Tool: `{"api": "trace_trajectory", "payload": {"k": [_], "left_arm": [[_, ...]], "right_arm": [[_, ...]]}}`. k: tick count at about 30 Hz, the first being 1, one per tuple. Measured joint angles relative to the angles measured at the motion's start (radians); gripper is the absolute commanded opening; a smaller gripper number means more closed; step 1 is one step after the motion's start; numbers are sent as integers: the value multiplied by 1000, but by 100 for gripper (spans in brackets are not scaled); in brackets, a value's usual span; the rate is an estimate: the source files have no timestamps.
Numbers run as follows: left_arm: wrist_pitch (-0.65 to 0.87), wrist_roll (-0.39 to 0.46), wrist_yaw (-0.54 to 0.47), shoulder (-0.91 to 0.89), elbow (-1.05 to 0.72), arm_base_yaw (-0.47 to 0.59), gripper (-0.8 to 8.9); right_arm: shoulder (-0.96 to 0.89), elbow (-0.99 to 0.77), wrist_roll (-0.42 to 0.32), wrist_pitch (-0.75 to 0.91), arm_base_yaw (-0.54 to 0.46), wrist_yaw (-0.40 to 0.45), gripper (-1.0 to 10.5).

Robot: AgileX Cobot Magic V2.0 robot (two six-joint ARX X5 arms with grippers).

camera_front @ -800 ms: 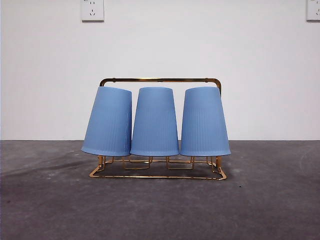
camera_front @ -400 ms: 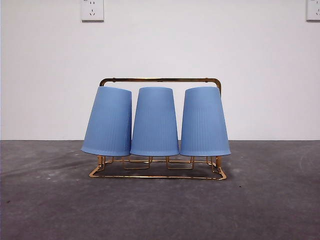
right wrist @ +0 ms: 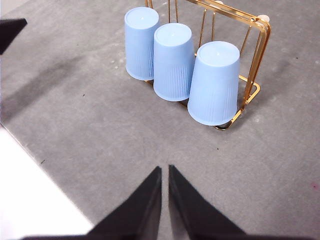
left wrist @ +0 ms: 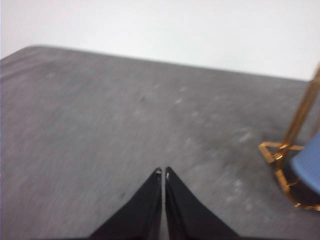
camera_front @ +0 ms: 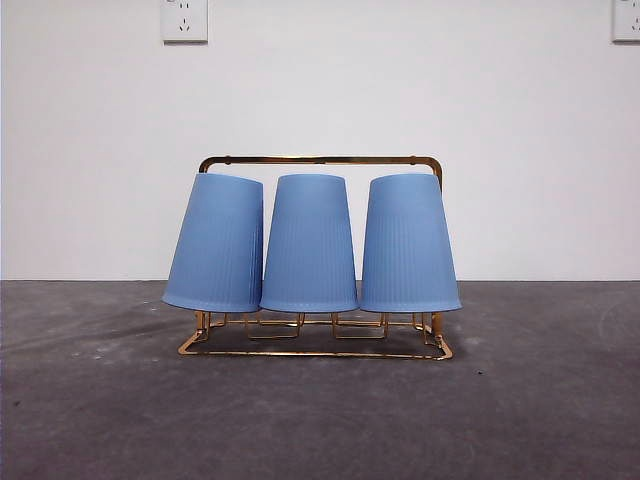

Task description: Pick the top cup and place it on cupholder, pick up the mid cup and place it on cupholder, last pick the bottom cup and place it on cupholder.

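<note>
Already all three blue cups sit upside down on the cupholder point(camera_front: 320, 160), a gold wire rack standing on the grey table point(camera_front: 100, 420) in front of a white wall point(camera_front: 100, 150). In the front view the left cup point(camera_front: 217, 242) leans inward at its top, the middle cup point(camera_front: 310, 243) stands straight, and the right cup point(camera_front: 409, 243) tilts slightly the other way; their rims touch or nearly touch, and the cups hide the pegs that carry them, so only the rectangular base and the handle bar show. Neither arm appears in that view. Two wall sockets point(camera_front: 185, 20) are cut off at the top edge. The right gripper point(right wrist: 164, 170) hangs above bare table, well apart from the rack, its jaws drawn close with only a thin slit between them and nothing held; its camera looks down on the three cup bottoms and the rack's end frame, and a dark tip at one corner cannot be identified. The left gripper point(left wrist: 163, 173) is also over bare table, jaws nearly touching and empty. Its picture is blurred: only a corner of the rack's base, one upright and a slice of one blue cup's rim are visible at the picture's edge.
</note>
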Motion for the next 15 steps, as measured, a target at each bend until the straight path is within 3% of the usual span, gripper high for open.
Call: {"api": "trace_trajectory", "payload": {"k": [15], "left_arm": [[6,39,5,2,-24,1,6]], "right_arm": [[0,0,0,0,0,0,19]]}}
